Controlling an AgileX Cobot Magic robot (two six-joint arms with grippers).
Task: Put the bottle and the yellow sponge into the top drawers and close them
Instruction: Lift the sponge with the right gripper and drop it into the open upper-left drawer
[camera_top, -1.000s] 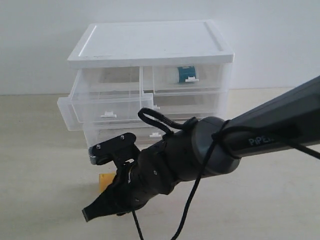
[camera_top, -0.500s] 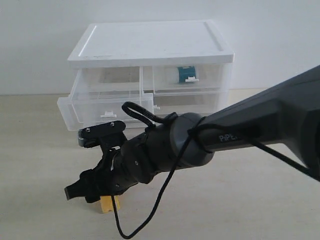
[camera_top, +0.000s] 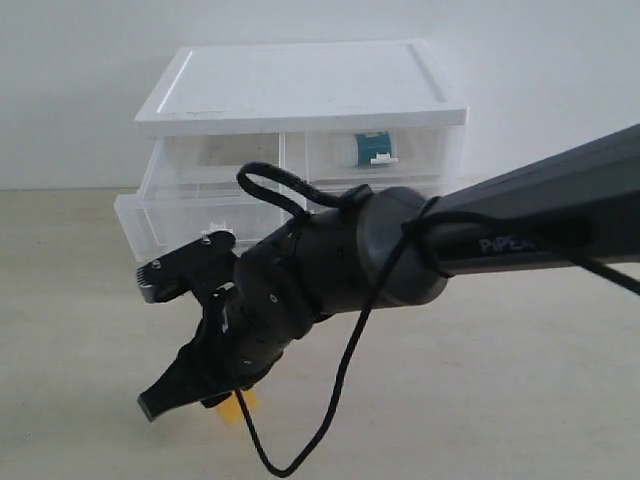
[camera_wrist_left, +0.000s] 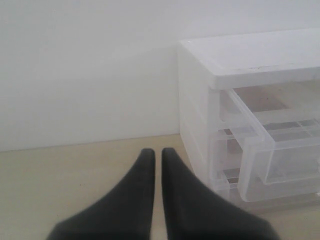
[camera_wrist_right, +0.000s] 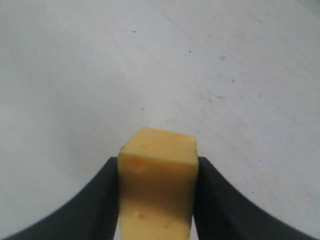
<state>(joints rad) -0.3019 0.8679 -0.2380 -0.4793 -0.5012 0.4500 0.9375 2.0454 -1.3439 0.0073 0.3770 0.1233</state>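
The yellow sponge (camera_wrist_right: 157, 185) stands on end between the two fingers of my right gripper (camera_wrist_right: 157, 165), and both fingers press its sides. In the exterior view that gripper (camera_top: 195, 400) hangs low over the table, in front of the cabinet, with a bit of the sponge (camera_top: 238, 405) showing beneath it. The bottle (camera_top: 372, 148) lies inside the closed top right drawer (camera_top: 380, 155). The top left drawer (camera_top: 200, 215) is pulled out. My left gripper (camera_wrist_left: 157, 152) is shut and empty, a little way off the cabinet's side.
The white-topped cabinet (camera_top: 300, 90) stands at the back against the wall, with wider drawers under the top pair. From the left wrist view the cabinet (camera_wrist_left: 250, 55) and its open drawer (camera_wrist_left: 280, 160) are close by. The right arm's cable (camera_top: 340, 390) dangles near the table.
My right gripper has shifted left and closed on the sponge, which stood apart from it on the table a second ago. The drawers have not moved.
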